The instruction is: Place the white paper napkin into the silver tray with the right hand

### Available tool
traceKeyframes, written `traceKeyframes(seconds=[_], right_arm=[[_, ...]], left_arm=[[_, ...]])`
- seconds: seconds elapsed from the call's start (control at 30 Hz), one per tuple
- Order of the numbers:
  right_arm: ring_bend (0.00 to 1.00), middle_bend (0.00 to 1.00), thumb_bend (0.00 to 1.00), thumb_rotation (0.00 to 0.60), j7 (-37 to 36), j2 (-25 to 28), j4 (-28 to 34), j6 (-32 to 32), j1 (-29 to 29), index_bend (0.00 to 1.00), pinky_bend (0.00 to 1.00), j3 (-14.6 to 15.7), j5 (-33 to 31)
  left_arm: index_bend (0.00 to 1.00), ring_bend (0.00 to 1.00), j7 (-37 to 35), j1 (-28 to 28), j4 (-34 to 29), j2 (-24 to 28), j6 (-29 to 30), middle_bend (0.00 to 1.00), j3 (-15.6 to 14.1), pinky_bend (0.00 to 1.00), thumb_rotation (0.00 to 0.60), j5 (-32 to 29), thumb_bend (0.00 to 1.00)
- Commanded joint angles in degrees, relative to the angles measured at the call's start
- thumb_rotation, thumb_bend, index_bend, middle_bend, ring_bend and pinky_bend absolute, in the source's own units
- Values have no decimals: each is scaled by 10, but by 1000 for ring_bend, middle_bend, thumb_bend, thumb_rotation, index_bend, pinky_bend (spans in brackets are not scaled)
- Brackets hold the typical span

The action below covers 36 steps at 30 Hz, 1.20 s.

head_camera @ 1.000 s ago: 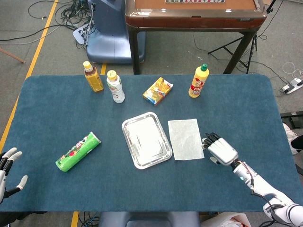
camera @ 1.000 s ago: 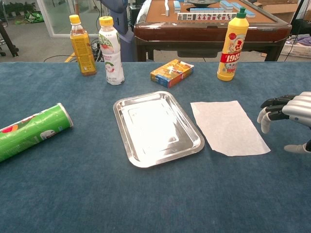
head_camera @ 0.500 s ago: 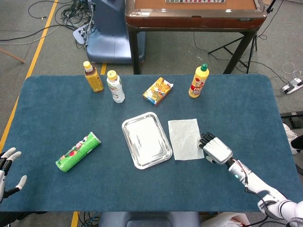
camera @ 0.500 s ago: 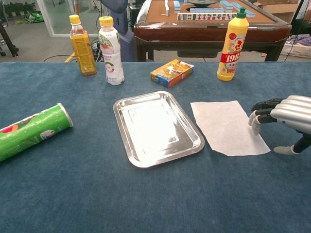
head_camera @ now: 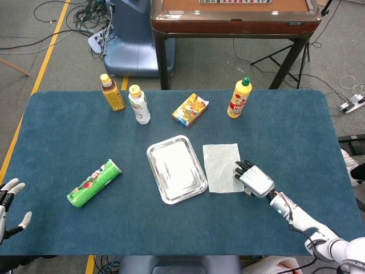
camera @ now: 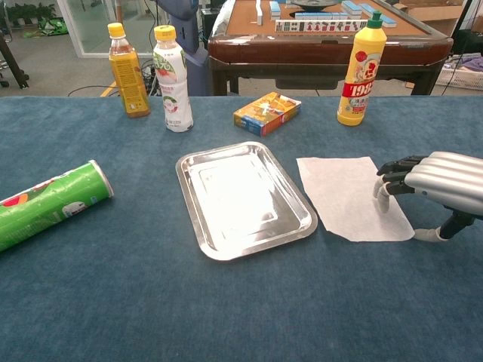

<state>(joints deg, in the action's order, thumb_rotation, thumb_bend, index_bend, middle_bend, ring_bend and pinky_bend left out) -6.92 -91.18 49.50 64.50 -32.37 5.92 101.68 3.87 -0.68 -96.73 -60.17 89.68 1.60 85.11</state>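
The white paper napkin (head_camera: pixel 221 166) (camera: pixel 346 195) lies flat on the blue cloth, just right of the silver tray (head_camera: pixel 176 168) (camera: pixel 240 195), which holds nothing. My right hand (head_camera: pixel 254 178) (camera: pixel 430 181) reaches over the napkin's right edge with its fingertips (camera: pixel 383 188) curved down onto or just above the paper; its thumb rests on the cloth beside the near corner. Nothing is gripped. My left hand (head_camera: pixel 10 200) stays at the table's near left edge with fingers spread, holding nothing.
A green snack can (head_camera: pixel 94 182) (camera: pixel 47 204) lies left of the tray. Along the back stand an amber bottle (head_camera: pixel 112 92), a white bottle (head_camera: pixel 139 105), a small colourful box (head_camera: pixel 190 109) and a yellow squeeze bottle (head_camera: pixel 239 98).
My right hand has slid left from beside the napkin until its fingers overlap the napkin's right edge. The napkin, tray and left hand have not moved.
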Motion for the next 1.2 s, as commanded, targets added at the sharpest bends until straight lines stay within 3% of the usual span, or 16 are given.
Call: traceKeyframes(seconds=[0.03, 0.4, 0.9, 1.2], right_arm=[[133, 273, 321, 600, -2, -2, -3, 2, -2, 408, 193, 1, 0], [164, 304, 409, 600, -24, -20, -22, 20, -9, 449, 202, -1, -4], [281, 459, 440, 600, -58, -36, -57, 68, -9, 660, 246, -14, -12], [295, 464, 440, 600, -77, -13, -34, 118, -39, 668, 255, -61, -25]], left_arm=[[195, 107, 0, 0, 0, 0, 0, 122, 0, 0, 600, 0, 274], [195, 107, -2, 2, 2, 1, -2, 122, 2, 0, 600, -1, 274], [195, 107, 4, 2, -3, 3, -1, 122, 2, 0, 600, 1, 274], [195, 107, 8, -4, -9, 7, 9, 122, 0, 0, 600, 6, 274]])
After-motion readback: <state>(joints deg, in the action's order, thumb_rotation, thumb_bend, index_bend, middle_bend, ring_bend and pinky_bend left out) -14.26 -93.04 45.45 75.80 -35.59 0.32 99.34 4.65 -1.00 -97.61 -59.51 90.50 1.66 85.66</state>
